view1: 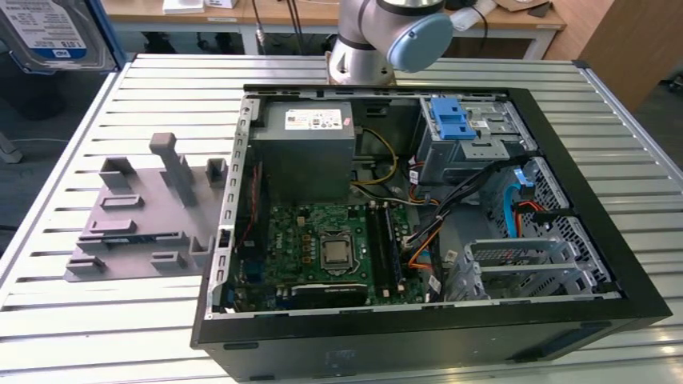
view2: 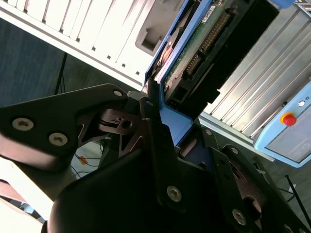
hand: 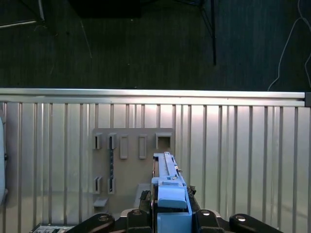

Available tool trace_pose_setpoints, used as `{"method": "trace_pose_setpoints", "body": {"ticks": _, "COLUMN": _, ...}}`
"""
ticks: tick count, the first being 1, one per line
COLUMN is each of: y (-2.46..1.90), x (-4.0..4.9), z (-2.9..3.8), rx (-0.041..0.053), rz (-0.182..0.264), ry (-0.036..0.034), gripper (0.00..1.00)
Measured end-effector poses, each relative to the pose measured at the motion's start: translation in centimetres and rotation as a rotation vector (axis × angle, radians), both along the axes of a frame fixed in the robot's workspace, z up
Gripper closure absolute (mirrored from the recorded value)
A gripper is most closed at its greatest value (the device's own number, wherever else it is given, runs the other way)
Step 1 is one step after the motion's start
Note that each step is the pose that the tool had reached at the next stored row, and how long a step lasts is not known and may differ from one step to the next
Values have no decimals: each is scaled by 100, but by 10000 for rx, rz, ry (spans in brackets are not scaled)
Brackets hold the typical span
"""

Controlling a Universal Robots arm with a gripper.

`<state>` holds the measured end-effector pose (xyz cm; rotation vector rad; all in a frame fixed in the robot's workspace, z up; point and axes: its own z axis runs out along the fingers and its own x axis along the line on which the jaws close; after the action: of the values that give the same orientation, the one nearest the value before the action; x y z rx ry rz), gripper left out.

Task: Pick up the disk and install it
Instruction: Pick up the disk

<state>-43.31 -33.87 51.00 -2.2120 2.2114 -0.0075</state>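
The disk (view1: 53, 36) hangs high above the table's far corner at the exterior view's left, its blue-and-white label facing the camera. In the second wrist view the disk (view2: 194, 53) shows its green circuit board and a blue bracket rail. My gripper (view2: 175, 126) is shut on that blue end, with black fingers (view2: 151, 116) pressed against the rail. In the first wrist view the disk (hand: 167, 179) stands edge-on between the gripper (hand: 170, 204) fingers, above the grey holder plate (hand: 131, 160).
An open computer case (view1: 427, 320) lies on the slatted metal table (view1: 107, 320). Inside it are a grey power-supply box (view1: 309, 144), a motherboard (view1: 331, 240) and a drive bay with a blue latch (view1: 453, 120). A grey holder (view1: 139, 216) sits beside the case. A pendant with a red button (view2: 289, 119) lies nearby.
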Motion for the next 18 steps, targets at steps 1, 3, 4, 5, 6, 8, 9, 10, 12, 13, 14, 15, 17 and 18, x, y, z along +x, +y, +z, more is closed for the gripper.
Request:
{"method": "trace_pose_setpoints", "body": {"ticks": 1, "y": -14, "x": 0, "z": 0, "rx": -1, "rz": 0, "ry": 1, "gripper": 64}}
{"method": "trace_pose_setpoints", "body": {"ticks": 3, "y": -45, "x": 0, "z": 0, "rx": 0, "rz": -1, "ry": 0, "gripper": 64}}
{"method": "trace_pose_setpoints", "body": {"ticks": 4, "y": -65, "x": 0, "z": 0, "rx": 0, "rz": 0, "ry": -1, "gripper": 64}}
{"method": "trace_pose_setpoints", "body": {"ticks": 5, "y": -82, "x": 0, "z": 0, "rx": 0, "rz": -1, "ry": 0, "gripper": 64}}
{"method": "trace_pose_setpoints", "body": {"ticks": 6, "y": -100, "x": 0, "z": 0, "rx": 0, "rz": -1, "ry": 0, "gripper": 64}}
{"method": "trace_pose_setpoints", "body": {"ticks": 8, "y": -136, "x": 0, "z": 0, "rx": 0, "rz": -1, "ry": 0, "gripper": 64}}
{"method": "trace_pose_setpoints", "body": {"ticks": 9, "y": -153, "x": 1, "z": 0, "rx": 0, "rz": 0, "ry": 0, "gripper": 64}}
{"method": "trace_pose_setpoints", "body": {"ticks": 10, "y": -171, "x": 1, "z": 0, "rx": 0, "rz": -1, "ry": 0, "gripper": 64}}
{"method": "trace_pose_setpoints", "body": {"ticks": 12, "y": -206, "x": 2, "z": 0, "rx": 0, "rz": 0, "ry": 0, "gripper": 64}}
{"method": "trace_pose_setpoints", "body": {"ticks": 13, "y": -218, "x": 4, "z": 0, "rx": -1, "rz": 0, "ry": 1, "gripper": 64}}
{"method": "trace_pose_setpoints", "body": {"ticks": 14, "y": -229, "x": 8, "z": 0, "rx": 0, "rz": 0, "ry": 1, "gripper": 64}}
{"method": "trace_pose_setpoints", "body": {"ticks": 15, "y": -239, "x": 16, "z": 0, "rx": 0, "rz": 0, "ry": 1, "gripper": 64}}
{"method": "trace_pose_setpoints", "body": {"ticks": 17, "y": -258, "x": 42, "z": 0, "rx": -1, "rz": -1, "ry": 2, "gripper": 64}}
{"method": "trace_pose_setpoints", "body": {"ticks": 18, "y": -269, "x": 55, "z": 0, "rx": 0, "rz": -1, "ry": 3, "gripper": 64}}
